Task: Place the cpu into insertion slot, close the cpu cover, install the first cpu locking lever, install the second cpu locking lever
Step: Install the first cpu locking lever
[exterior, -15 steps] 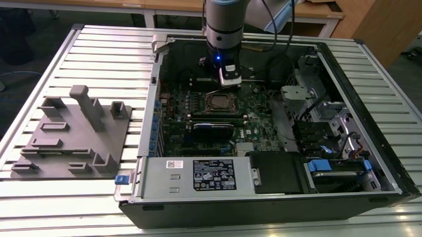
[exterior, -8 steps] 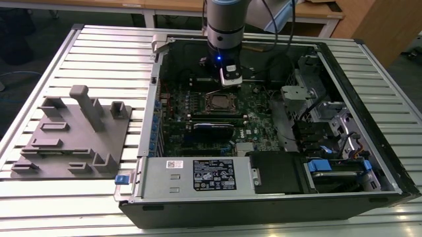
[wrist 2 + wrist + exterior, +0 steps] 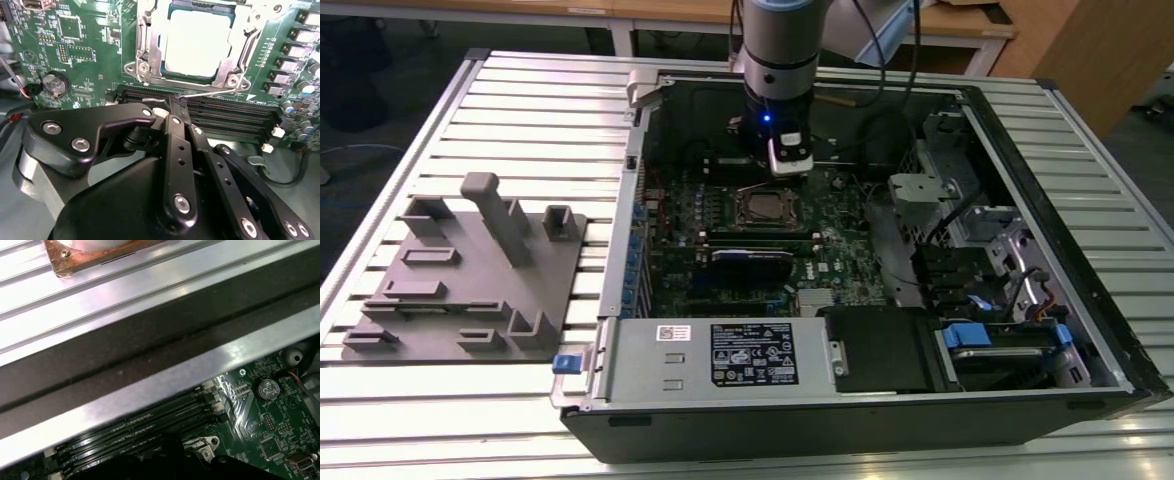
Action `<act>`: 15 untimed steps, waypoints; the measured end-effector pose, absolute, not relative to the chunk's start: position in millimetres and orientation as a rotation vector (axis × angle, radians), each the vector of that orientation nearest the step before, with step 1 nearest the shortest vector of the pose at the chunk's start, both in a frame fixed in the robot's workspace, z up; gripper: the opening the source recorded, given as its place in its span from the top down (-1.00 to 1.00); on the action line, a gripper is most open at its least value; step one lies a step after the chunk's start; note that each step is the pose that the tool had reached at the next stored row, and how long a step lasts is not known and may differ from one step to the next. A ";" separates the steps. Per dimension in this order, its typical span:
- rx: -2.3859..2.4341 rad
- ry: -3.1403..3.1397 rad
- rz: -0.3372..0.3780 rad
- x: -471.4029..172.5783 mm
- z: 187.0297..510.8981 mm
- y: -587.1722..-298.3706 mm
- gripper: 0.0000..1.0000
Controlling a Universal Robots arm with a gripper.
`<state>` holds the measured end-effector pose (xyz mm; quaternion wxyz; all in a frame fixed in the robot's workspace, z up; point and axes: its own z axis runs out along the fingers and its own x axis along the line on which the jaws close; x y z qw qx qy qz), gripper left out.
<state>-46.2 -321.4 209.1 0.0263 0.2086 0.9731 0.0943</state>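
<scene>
In the insertion slot sits the cpu, cpu cover down. At slot's 12 o'clock, exterior view: hand pinched narrow on thin locking lever.

Ribbed silver metal table with two loads

An open black computer tower case was laid on its side across the middle and the exterior view's right of the slatted top. A flat grey plastic fixture plate, set with upright posts and blocks, was laid just beside the case on the exterior view's left.
</scene>
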 end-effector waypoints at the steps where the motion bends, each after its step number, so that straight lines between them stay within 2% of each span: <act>1: 0.648 3.006 0.291 -46.1 208.9 -321.4 0.79; 15: 0.644 2.993 0.290 -46.1 207.7 -321.3 0.79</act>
